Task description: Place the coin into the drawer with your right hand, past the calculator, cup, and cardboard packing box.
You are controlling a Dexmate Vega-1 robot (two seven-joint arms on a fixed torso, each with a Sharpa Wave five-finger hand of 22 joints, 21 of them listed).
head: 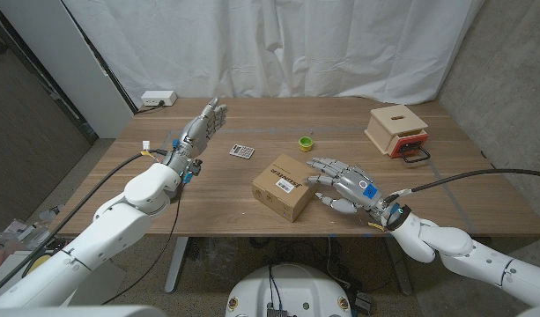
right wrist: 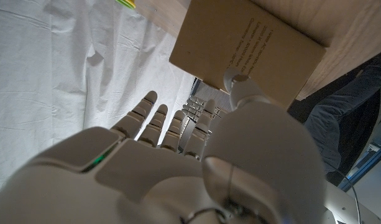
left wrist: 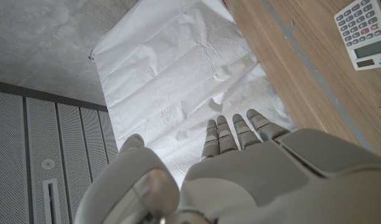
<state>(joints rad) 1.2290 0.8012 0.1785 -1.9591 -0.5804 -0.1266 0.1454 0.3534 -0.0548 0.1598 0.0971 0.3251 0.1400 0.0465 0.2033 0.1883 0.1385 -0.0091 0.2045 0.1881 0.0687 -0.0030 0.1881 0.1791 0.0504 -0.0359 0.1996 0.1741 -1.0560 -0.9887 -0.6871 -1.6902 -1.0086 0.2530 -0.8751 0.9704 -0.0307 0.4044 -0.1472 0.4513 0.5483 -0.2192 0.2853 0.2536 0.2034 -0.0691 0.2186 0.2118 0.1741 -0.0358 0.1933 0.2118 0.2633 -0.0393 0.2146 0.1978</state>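
Near the middle of the head view's frame, the cardboard packing box sits on the wooden table, and the right hand hangs just to its right with fingers spread toward it, holding nothing that can be made out. Toward centre left, the left hand stands raised, fingers straight and close together, empty. Just right of it lies the calculator; the small green cup stands above the box, and the drawer sits at upper right, its red front pushed shut.

I cannot make out the coin in any frame; it may be too small to see or hidden by the box or the hand.

Risk as I judge it: the right fingers are very close to the box, so a sweep could shove it. Reaching for the drawer could also clip the cup if the path swings wide.
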